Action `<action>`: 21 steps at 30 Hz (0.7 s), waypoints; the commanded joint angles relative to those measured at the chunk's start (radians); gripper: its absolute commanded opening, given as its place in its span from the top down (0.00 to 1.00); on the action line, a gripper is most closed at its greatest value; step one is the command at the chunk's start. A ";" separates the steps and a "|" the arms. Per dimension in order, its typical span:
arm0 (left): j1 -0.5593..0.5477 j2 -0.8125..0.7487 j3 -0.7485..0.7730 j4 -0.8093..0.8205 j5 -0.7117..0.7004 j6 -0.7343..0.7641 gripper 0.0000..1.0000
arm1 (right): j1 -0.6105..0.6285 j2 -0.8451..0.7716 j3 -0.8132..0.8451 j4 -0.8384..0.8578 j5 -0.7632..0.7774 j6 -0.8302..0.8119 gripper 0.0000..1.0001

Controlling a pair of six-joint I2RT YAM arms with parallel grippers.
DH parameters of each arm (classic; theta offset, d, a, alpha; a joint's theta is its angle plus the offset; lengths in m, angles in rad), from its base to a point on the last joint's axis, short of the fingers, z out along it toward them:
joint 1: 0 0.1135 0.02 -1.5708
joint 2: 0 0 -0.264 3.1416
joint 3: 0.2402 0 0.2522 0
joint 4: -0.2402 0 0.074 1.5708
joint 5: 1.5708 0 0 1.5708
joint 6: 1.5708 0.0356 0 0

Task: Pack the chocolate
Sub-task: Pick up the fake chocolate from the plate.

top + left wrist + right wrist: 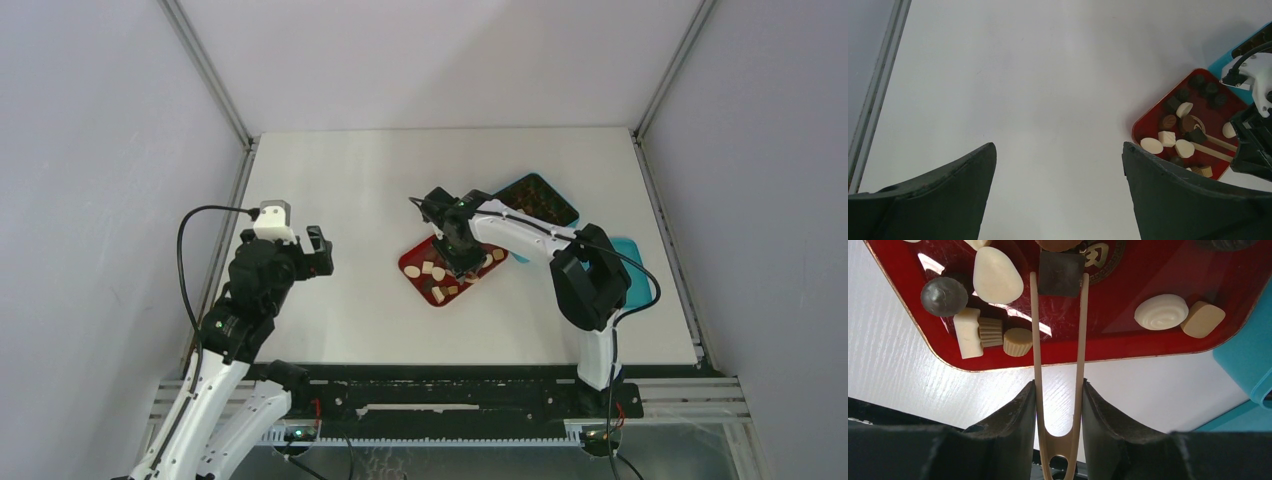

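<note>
Right gripper (1058, 390): clenched on tongs (1034, 340), tips flanking dark square chocolate (1061, 273) in red tray (1148, 270). Left gripper (1058, 165): released. Risk: dropped piece on lift through weak or off-centre squeeze.

Top camera looked down from behind the bases. All views shared the red tray (416, 256): left wrist distant, at 3 o'clock; right wrist close above.
</note>
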 commanded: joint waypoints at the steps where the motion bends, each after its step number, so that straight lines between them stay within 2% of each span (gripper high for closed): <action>1: 0.009 -0.007 -0.012 0.042 0.010 0.012 0.00 | 0.008 0.005 0.043 0.028 0.038 0.009 0.59; 7: 0.009 -0.007 -0.011 0.042 0.011 0.012 0.00 | 0.003 -0.002 0.053 0.033 0.046 0.012 0.65; 14: 0.009 -0.009 -0.013 0.044 0.016 0.012 0.00 | -0.026 -0.071 0.034 0.014 0.041 0.003 0.90; 21: 0.009 -0.006 -0.013 0.044 0.017 0.012 0.00 | -0.078 -0.156 0.001 -0.015 0.061 -0.004 0.95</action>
